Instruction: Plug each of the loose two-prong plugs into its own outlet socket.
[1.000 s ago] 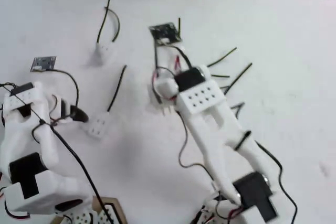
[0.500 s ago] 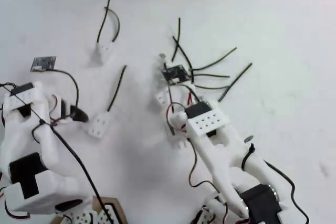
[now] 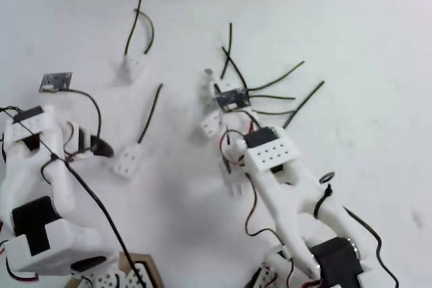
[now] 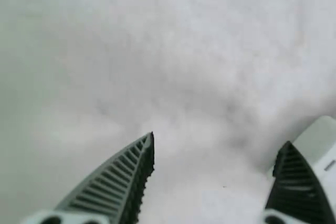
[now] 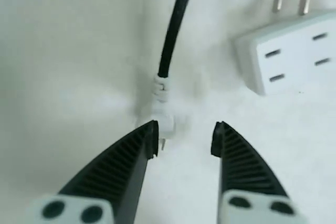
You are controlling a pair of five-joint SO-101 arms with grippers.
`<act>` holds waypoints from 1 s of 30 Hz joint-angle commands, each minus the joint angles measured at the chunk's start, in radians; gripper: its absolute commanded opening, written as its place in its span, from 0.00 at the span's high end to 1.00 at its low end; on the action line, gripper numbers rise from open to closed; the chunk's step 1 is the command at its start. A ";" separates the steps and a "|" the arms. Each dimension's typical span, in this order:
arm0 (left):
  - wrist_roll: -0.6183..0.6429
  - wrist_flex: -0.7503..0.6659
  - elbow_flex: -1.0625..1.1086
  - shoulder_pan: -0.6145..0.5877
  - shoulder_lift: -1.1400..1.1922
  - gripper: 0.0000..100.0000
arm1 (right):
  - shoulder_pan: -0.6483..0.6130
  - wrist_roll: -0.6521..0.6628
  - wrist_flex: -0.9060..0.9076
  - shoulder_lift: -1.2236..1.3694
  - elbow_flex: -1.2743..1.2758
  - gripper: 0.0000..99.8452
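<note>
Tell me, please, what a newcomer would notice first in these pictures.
The right pincer, open, hangs over a small white plug on a black cord, beside a white socket block. Loose black cords fan out mid-table, and the left pincer gapes over the white table.

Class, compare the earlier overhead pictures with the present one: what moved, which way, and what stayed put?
The right arm drew back from the table's middle toward its own base. The right gripper is open, with a small white plug on a black cord lying by its fingertips, ungripped. The left arm and the white corded outlet block beside it stayed put.
</note>
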 commanded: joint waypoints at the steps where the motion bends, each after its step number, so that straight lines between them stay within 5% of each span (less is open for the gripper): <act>1: 0.003 -0.009 0.000 0.001 -0.036 0.65 | 0.038 0.048 0.010 -0.021 -0.038 0.83; 12: 0.003 -0.009 0.000 -0.001 -0.036 0.65 | -0.084 -0.025 -0.104 -0.004 0.041 0.83; 20: 0.003 -0.009 0.000 -0.001 -0.036 0.65 | -0.021 -0.028 -0.097 0.148 -0.020 0.83; 30: 0.003 -0.009 0.002 -0.002 -0.036 0.65 | -0.061 -0.032 -0.002 -0.010 -0.035 0.83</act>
